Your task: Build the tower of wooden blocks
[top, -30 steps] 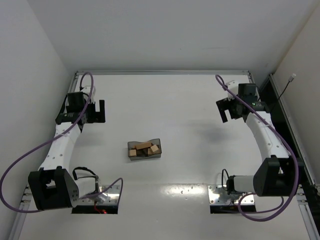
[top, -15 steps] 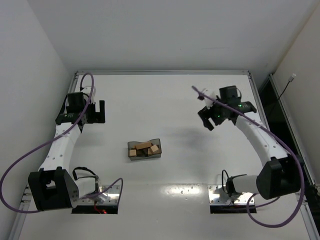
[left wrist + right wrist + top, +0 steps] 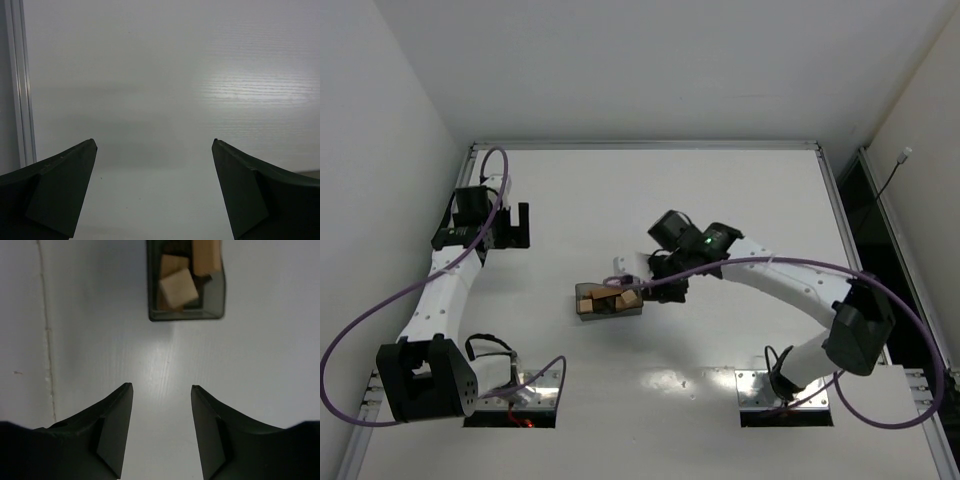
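Top external view: nearest the camera, both arm bases sit at the table's (image 3: 720,190) near edge, each trailing a purple cable (image 3: 360,330). Farther in, around mid-table, a smoky-grey tray (image 3: 582,313) holds the wooden blocks (image 3: 610,297), light tan and dark brown, lying in a loose jumble inside it. The right gripper (image 3: 655,282) hangs close to the tray's right end, its arm stretched leftward across the table from its base.

Right wrist view: the right gripper's (image 3: 161,386) fingers are spread and hold nothing, with bare white table between them. The tray (image 3: 185,315) lies ahead of the fingertips, apart from them. A pale tan cube (image 3: 176,287) rests tilted on top of the heap, with a longer tan piece beside it.

Farther still, at the far left, the left gripper (image 3: 515,225) is well apart from the tray. In the left wrist view its (image 3: 155,142) fingers stand wide apart, with only white surface ahead.
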Robot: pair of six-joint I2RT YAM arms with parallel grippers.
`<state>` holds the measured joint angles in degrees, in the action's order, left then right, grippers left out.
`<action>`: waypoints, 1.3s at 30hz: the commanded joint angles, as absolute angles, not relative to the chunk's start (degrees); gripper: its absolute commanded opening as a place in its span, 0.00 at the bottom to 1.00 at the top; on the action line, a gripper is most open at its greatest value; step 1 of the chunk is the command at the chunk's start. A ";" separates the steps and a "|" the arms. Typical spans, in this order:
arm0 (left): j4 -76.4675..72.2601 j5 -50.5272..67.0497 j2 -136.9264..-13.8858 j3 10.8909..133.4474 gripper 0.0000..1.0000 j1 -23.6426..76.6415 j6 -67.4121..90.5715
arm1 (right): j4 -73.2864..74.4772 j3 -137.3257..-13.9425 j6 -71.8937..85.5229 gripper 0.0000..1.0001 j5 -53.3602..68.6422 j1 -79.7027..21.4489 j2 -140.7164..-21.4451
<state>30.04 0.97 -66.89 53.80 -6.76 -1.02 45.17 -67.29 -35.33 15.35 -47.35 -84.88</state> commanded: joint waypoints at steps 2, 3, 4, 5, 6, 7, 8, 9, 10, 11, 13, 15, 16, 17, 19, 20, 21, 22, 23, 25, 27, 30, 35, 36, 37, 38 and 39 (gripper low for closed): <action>29.79 -0.70 -66.09 54.14 1.00 -6.33 -0.44 | 44.13 -70.75 -38.94 0.47 16.26 -54.82 -88.24; 29.79 -0.70 -66.09 54.14 1.00 -6.33 -0.44 | 44.12 -70.75 -38.94 0.47 16.78 -55.80 -88.85; 29.79 -1.23 -66.09 54.14 1.00 -6.33 -0.44 | 43.51 -71.45 -38.94 0.47 16.79 -56.85 -89.55; 29.79 -1.23 -66.09 54.14 1.00 -6.33 -0.44 | 43.51 -71.46 -38.94 0.45 17.40 -58.69 -91.04; 29.79 -1.23 -66.09 54.14 1.00 -6.33 -0.44 | 42.81 -73.02 -38.94 0.43 17.40 -59.58 -91.92; 29.79 -1.23 -66.09 54.14 1.00 -6.33 -0.44 | 42.80 -73.82 -38.94 0.38 17.92 -60.46 -92.72; 29.79 -1.23 -66.09 53.62 1.00 -6.33 -0.44 | 42.80 -74.61 -38.33 0.37 17.93 -61.86 -93.59; 29.79 -1.23 -66.09 53.61 1.00 -6.33 -0.44 | 42.19 -76.01 -37.80 0.36 17.93 -62.48 -95.17; 29.79 -1.75 -66.09 53.61 1.00 -6.33 -0.44 | 42.19 -76.63 -37.79 0.34 17.93 -62.49 -95.88; 29.79 -1.76 -66.62 53.61 1.00 -6.33 -0.44 | 42.19 -77.16 -37.79 0.34 17.93 -63.27 -96.58; 29.79 -1.76 -66.62 53.61 1.00 -6.33 -0.96 | 40.88 -78.22 -36.66 0.34 18.45 -63.28 -98.51; 29.79 -2.29 -67.15 53.61 1.00 -6.33 -0.97 | 40.17 -78.74 -36.13 0.33 18.46 -63.28 -99.66; 29.79 -2.29 -67.15 53.61 1.00 -6.33 -0.97 | 39.47 -78.75 -36.12 0.33 18.46 -63.28 -100.19; 29.27 -2.29 -67.67 53.61 1.00 -6.33 -0.97 | 39.46 -78.75 -36.12 0.33 18.46 -63.28 -101.33; 29.27 -2.29 -67.68 53.61 1.00 -6.33 -0.97 | 38.85 -79.28 -35.60 0.32 18.46 -63.28 -102.39; 29.27 -2.29 -67.68 53.61 1.00 -6.33 -0.97 | 38.24 -79.28 -35.60 0.32 18.46 -63.28 -102.91; 29.27 -2.29 -68.28 53.61 1.00 -6.33 -0.97 | 38.23 -79.28 -35.60 0.32 18.46 -63.28 -103.79; 29.27 -2.29 -68.29 53.61 1.00 -6.33 -0.97 | 37.71 -79.28 -35.60 0.32 18.46 -63.28 -104.32; 28.75 -2.29 -68.29 53.61 1.00 -6.33 -0.97 | 37.18 -79.28 -35.60 0.32 18.46 -62.76 -104.33; 28.74 -2.29 -68.29 53.61 1.00 -6.33 -0.97 | 36.66 -79.28 -35.60 0.30 18.46 -62.75 -105.81; 28.74 -2.81 -68.82 53.61 1.00 -6.33 -0.97 | 36.12 -79.28 -35.60 0.30 18.46 -62.14 -106.60; 28.74 -2.81 -68.82 54.14 1.00 -6.33 -0.97 | 35.60 -79.80 -35.60 0.30 18.46 -60.91 -108.02; 28.74 -3.34 -69.35 54.14 1.00 -6.33 -0.97 | 34.45 -80.33 -35.60 0.30 17.93 -59.60 -110.30; 28.74 -3.34 -69.35 54.14 1.00 -6.33 -0.97 | 33.93 -80.33 -35.60 0.30 17.93 -59.59 -110.91; 28.74 -3.34 -69.87 54.14 1.00 -6.33 -0.97 | 33.93 -80.33 -35.60 0.30 17.93 -58.98 -110.92; 28.74 -3.34 -69.87 53.62 1.00 -6.33 -0.97 | 33.93 -80.33 -35.60 0.30 17.32 -58.97 -110.92; 28.22 -3.34 -69.87 53.61 1.00 -6.33 -0.97 | 33.93 -80.33 -35.60 0.30 17.31 -58.97 -111.53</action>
